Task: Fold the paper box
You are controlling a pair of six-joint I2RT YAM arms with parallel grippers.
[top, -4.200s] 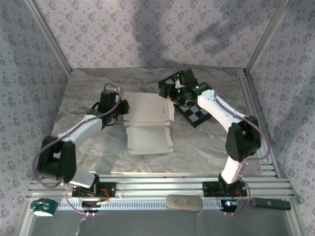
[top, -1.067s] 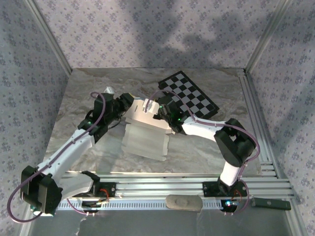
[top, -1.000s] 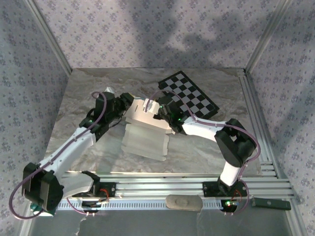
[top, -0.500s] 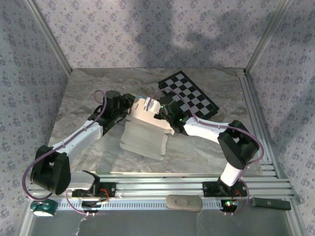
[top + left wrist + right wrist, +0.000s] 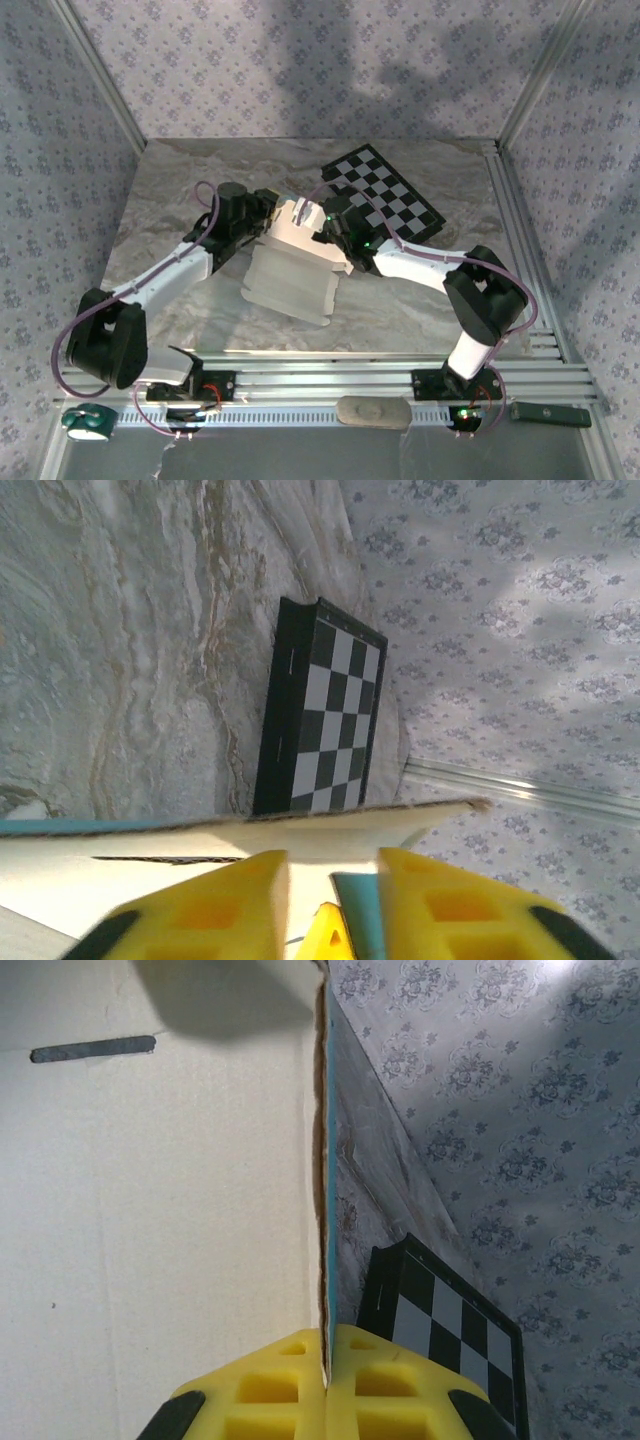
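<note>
Grips the paper box (image 5: 290, 275), half raised on the desk (image 5: 170, 190), just left of the checkerboard (image 5: 385, 195).
Pinches the box's thin side edge with the right claw (image 5: 325, 1348), fingers (image 5: 270, 1385) pressed fully together on the cardboard; straddles a turquoise flap (image 5: 356, 912) with the left claw (image 5: 332, 878), fingers a little apart, at the box end farther from the checkerboard.

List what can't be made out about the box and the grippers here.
- Left wrist view: whether the left gripper actually pinches the paper box; the bottom edge cuts off the contact.
- Top external view: the box's far flaps, covered by the left gripper and the right gripper.
- Right wrist view: the box's turquoise face, seen edge-on.
</note>
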